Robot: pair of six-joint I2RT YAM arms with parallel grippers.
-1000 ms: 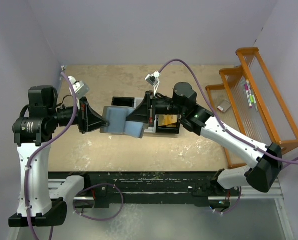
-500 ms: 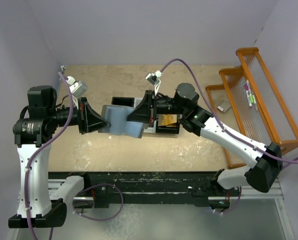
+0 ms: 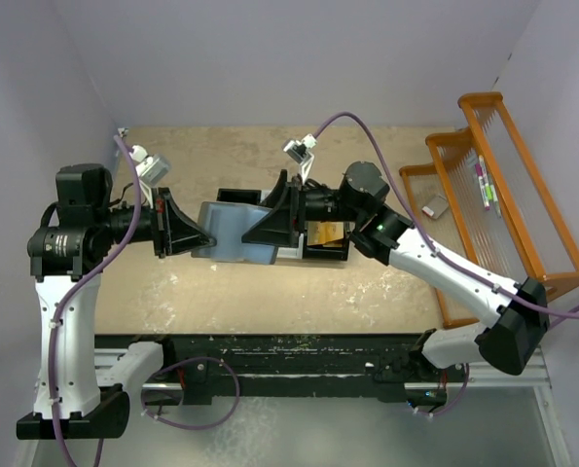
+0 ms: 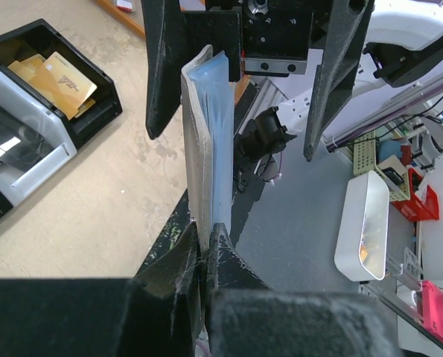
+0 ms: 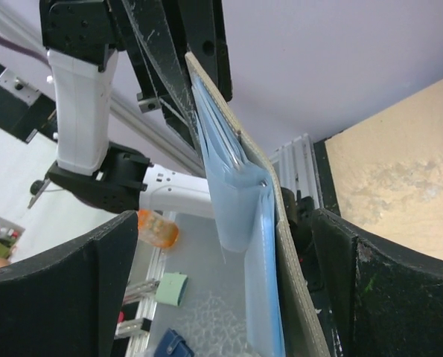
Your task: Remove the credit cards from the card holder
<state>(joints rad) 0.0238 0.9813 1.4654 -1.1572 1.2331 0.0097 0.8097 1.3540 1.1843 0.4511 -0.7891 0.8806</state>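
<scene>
- Card holder [image 3: 233, 232]: it hangs in the air above the table [image 3: 270, 292], between my two arms, with its light-blue pocket face turned up to the overhead camera.
- From the left wrist I see it edge-on, the grey outer cover and the light-blue pocket panel pressed close together.
- I cannot tell whether any card sits in those pockets.
- Left gripper [image 4: 206, 234]: clamped tight on the near edge of the holder, the two fingers pinching both layers.
- Right gripper [image 4: 230, 149]: spread wide, one finger on each side of the holder's far end, with a gap on both sides and neither finger touching it.
- Credit cards [image 4: 53, 78]: orange-gold ones lie in the black compartment of the bin tray [image 4: 94, 111], on the table behind the holder.
- An orange rack [image 3: 493, 195] stands at the table's right edge, well apart.
</scene>
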